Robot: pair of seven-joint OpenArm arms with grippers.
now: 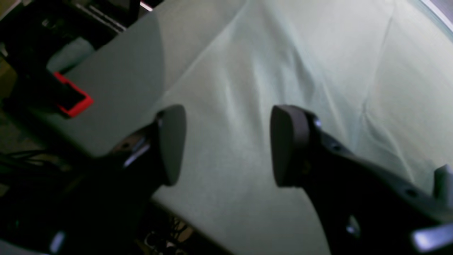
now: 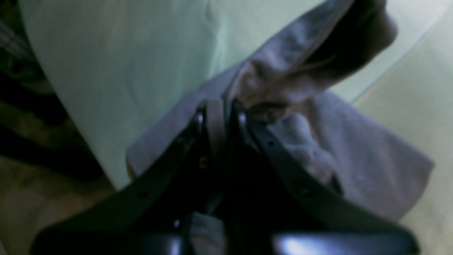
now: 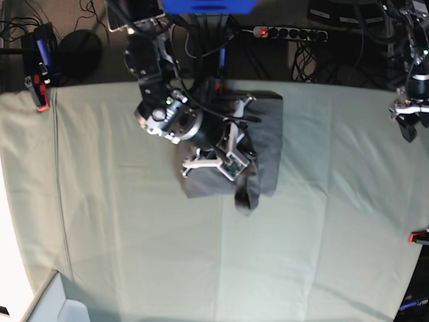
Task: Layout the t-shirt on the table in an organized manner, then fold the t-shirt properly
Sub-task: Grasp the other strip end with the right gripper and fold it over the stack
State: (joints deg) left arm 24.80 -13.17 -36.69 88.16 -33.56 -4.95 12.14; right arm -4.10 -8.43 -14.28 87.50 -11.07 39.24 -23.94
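Base view: right claw (image 3: 242, 176) pinches t-shirt (image 3: 268, 144), left claw (image 3: 407, 127) agape at table edge

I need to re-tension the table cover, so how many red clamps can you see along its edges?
3 red clamps: one at the table's far-left corner, one at the middle of its far edge and one on its right edge, all in the base view. Others may be hidden outside the frame.

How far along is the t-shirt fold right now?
Done: the t-shirt lies on the table as a compact, roughly rectangular bundle, so some folding seems made. In hand: the right pincer is shut on a fold of the shirt's fabric, one flap hanging loose. The left pincer is open, holding nothing, near the table's edge. Left: setting that flap down and squaring the bundle.
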